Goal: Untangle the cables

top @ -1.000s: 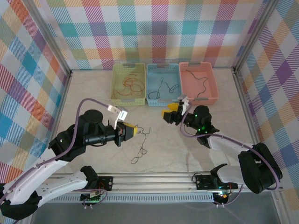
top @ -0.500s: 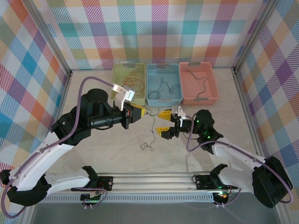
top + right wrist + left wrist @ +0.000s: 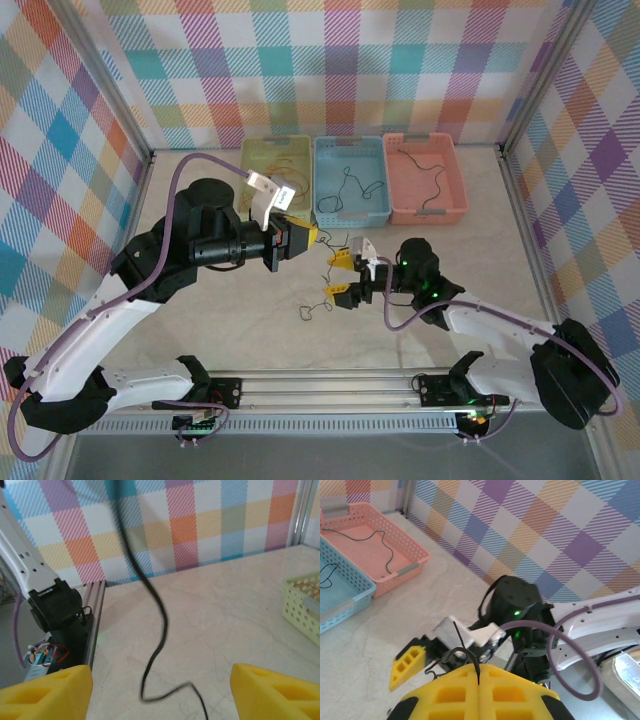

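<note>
The right hand [image 3: 338, 276] has moved in beside the left hand [image 3: 306, 238], which pinches a black cable [image 3: 310, 311] dangling to the bench [image 3: 480, 260]. The right hand is spread around the strand; next it should probably close gently.

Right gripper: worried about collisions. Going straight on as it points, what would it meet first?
Probably the thin black cable hanging from the shut left gripper, just ahead; depth is unclear.
</note>
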You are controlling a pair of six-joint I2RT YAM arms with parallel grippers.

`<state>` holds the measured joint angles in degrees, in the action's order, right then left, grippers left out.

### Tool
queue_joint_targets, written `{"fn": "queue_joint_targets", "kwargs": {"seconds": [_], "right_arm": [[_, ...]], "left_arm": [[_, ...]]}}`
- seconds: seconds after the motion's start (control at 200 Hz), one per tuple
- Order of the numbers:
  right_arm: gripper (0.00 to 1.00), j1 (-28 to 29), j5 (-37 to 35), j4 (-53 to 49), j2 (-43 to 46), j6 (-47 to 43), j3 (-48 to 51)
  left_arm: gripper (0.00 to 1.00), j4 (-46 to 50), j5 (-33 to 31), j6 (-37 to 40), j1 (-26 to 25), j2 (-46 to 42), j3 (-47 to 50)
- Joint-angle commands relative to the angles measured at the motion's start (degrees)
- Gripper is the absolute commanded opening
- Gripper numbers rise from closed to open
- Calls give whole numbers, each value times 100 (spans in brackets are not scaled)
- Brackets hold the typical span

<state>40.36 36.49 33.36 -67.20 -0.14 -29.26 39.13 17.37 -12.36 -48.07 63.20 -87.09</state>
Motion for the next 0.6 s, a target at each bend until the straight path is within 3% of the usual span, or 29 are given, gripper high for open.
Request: {"fn": "queue_joint_targets", "kwargs": {"seconds": [0.0,0.27,0.435,0.515,0.595], "right_arm": [[70,113,-181,232,-307,-145,-349],[46,214,-384,514,-555,-232,-296],[16,216,-379,996,-583,-39,-152],[7,218,-217,1144,-541,180,-191],[2,218,-559,912,-413,164,-254]], "left_arm": [[0,89,227,14,70,5,-264],[0,217,126,41,70,-205,-225],[0,185,241,-4,64,-351,-145],[0,189,296,-21,68,-399,-79],[0,214,238,-21,70,-511,11]]}}
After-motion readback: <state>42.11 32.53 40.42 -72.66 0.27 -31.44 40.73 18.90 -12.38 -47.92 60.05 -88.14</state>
